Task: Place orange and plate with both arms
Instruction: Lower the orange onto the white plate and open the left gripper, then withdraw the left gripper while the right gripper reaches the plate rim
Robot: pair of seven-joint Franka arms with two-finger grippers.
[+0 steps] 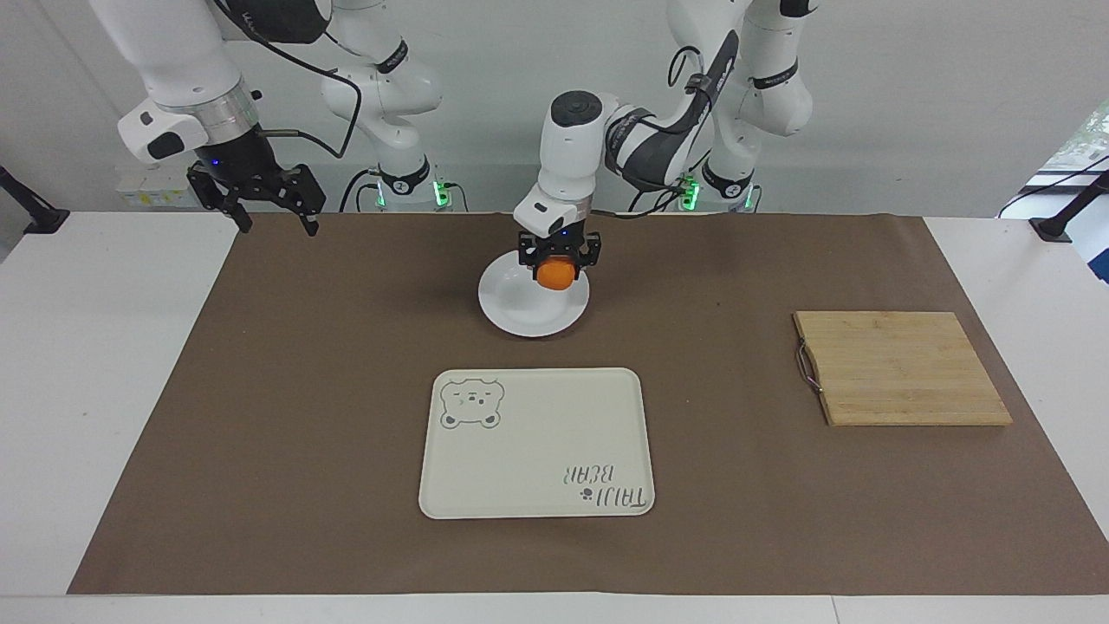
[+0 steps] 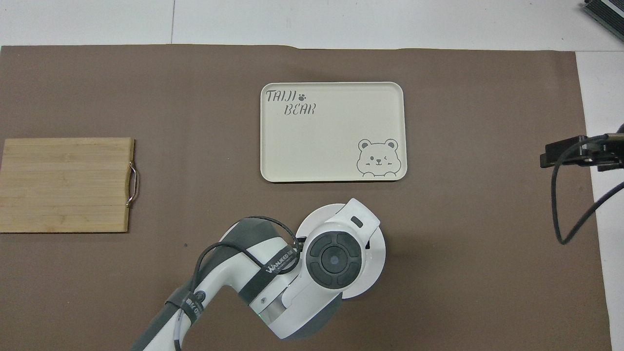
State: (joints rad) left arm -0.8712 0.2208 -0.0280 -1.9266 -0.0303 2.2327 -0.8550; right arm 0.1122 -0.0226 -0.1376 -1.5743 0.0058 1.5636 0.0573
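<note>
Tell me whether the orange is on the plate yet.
Not yet. The orange hangs clamped in the left gripper over the plate.
</note>
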